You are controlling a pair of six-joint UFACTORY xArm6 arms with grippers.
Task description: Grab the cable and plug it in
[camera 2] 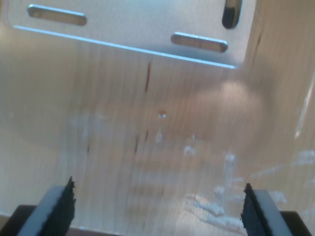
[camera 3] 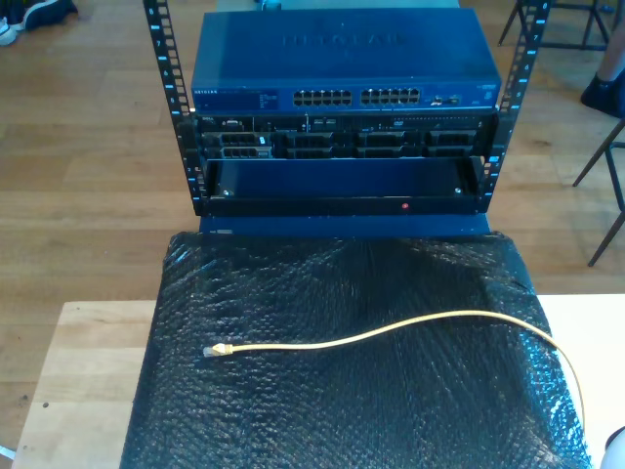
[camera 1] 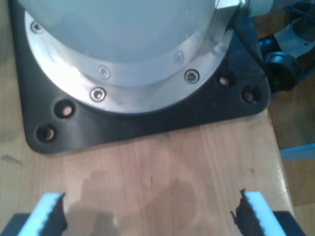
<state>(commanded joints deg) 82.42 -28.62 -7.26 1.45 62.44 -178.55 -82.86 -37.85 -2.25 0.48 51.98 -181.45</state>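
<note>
The cable (camera 3: 391,330) is seen in the exterior view lying loose on a black bubbled mat (camera 3: 342,391) that covers the worktop (camera 3: 83,362). Its small clear plug (camera 3: 213,350), backed by a yellow boot, rests toward the exterior view's left, and from there the long axis runs roughly crosswise, rising in a shallow arc toward the exterior view's right before curving down and off the mat's right edge. The plug end points sideways to the rack (camera 3: 342,117) rather than toward it, so it is judged that a turn of the plug will be needed before insertion. Beyond the mat stands the rack, carrying a blue network switch (camera 3: 342,59) with two blocks of ports (camera 3: 356,97) facing the worktop; faint raised lettering on the switch lid is too blurred to be read with confidence. Neither wrist view has the cable within it, so which arm lies nearer, and which way the plug lies from either set of jaws, cannot be told. My first gripper (camera 1: 147,211) is held wide open with nothing between the jaws, above bare wood just beside a black base plate (camera 1: 147,123) bearing a bolted round metal flange (camera 1: 133,73). My second gripper (camera 2: 157,206) is likewise spread wide and empty, over a pale scuffed surface near a slotted metal plate (camera 2: 128,24).
</note>
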